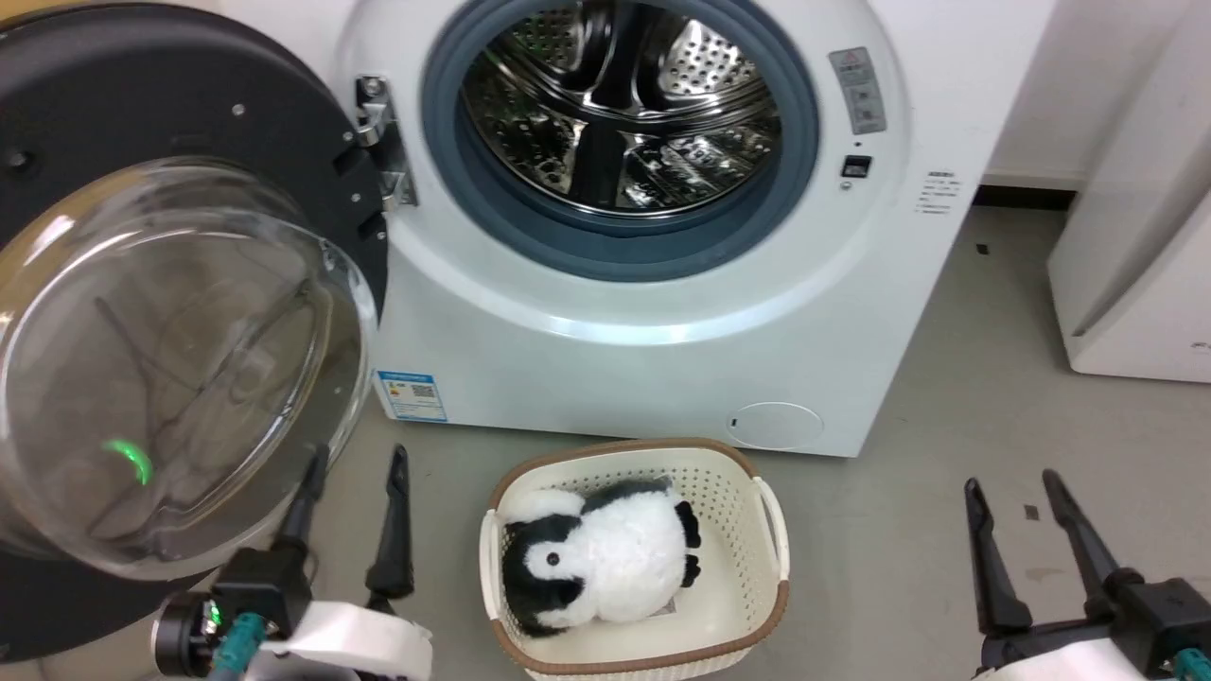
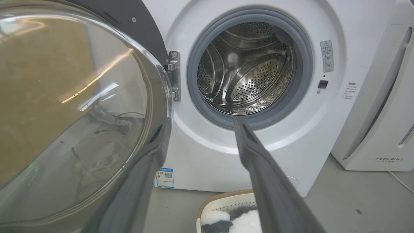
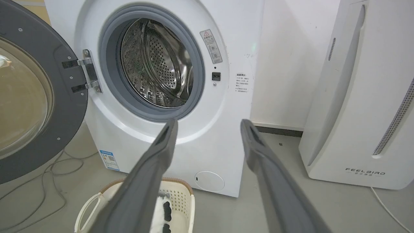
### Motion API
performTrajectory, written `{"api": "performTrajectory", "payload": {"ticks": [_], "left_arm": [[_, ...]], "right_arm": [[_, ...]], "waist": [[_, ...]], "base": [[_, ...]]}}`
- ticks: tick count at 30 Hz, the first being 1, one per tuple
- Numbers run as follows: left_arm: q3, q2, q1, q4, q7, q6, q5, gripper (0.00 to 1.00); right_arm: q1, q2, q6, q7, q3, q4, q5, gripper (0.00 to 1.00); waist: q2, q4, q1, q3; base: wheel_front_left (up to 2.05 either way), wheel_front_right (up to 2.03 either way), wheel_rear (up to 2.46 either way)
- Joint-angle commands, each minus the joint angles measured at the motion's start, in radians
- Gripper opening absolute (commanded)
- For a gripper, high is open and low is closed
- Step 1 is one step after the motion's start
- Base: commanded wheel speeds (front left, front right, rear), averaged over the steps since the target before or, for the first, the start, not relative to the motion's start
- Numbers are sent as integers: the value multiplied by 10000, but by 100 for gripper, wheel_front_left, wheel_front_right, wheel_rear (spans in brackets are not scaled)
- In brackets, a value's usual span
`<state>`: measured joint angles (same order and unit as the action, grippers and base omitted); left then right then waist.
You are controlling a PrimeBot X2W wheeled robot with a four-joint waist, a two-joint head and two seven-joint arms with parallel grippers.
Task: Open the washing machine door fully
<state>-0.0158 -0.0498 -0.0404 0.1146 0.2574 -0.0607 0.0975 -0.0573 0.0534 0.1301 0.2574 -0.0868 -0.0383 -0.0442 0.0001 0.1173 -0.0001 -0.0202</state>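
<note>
One big white front-loading washing machine (image 1: 662,378) stands on the grey floor. Its grey-blue rubber ring and perforated steel drum (image 1: 620,104) are fully exposed. Beside it, in the right wrist view, is one tall white appliance marked FEELBIRD (image 3: 355,97).

The machine's single large round black door with a clear bulging glass bowl (image 1: 189,331) hangs out to the left of the opening, inner side toward the robot. It looks wide open, with little swing left, if any.

The door is likely stiff and fairly heavy, and turns only about its hinge. The bowl is glossy, curved and breakable, so it makes a poor hold. The flat black rim at the free edge, far from the hinge, looks better for a push.

One cream perforated plastic basket with a brown rim (image 1: 768,530) sits on the floor before the machine, holding one black-and-white plush penguin (image 1: 605,558).

There are two tools, each with two fingers. The left tool (image 1: 358,463) is spread and empty, one finger just beside the bowl's lower edge; I cannot tell whether they touch. The right tool (image 1: 1011,484) is likewise spread and empty, well apart from the door.

There is one metal hinge (image 1: 383,142) and one small blue label sticker (image 1: 412,395).
</note>
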Motion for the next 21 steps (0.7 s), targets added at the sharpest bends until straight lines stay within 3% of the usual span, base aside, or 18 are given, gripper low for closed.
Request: {"api": "performTrajectory", "payload": {"ticks": [1, 6, 7, 21], "left_arm": [[72, -6, 181, 94, 44, 70, 12, 100], [367, -6, 403, 484, 44, 76, 69, 100], [393, 4, 319, 516, 0, 67, 42, 0], [395, 14, 333, 403, -240, 119, -46, 0]], "right_arm": [[-144, -31, 6, 44, 45, -79, -116, 100], [-249, -31, 6, 44, 182, -258, -222, 100], [-149, 0, 0, 0, 190, -253, -211, 0], [-102, 1, -1, -224, 243, -209, -162, 0]], "waist": [[-1, -115, 1, 11], [-1, -351, 1, -32], [-1, -339, 1, -20], [-1, -432, 1, -21]], "base": [[0, 0, 0], [0, 0, 0], [0, 0, 0], [0, 0, 0]]}}
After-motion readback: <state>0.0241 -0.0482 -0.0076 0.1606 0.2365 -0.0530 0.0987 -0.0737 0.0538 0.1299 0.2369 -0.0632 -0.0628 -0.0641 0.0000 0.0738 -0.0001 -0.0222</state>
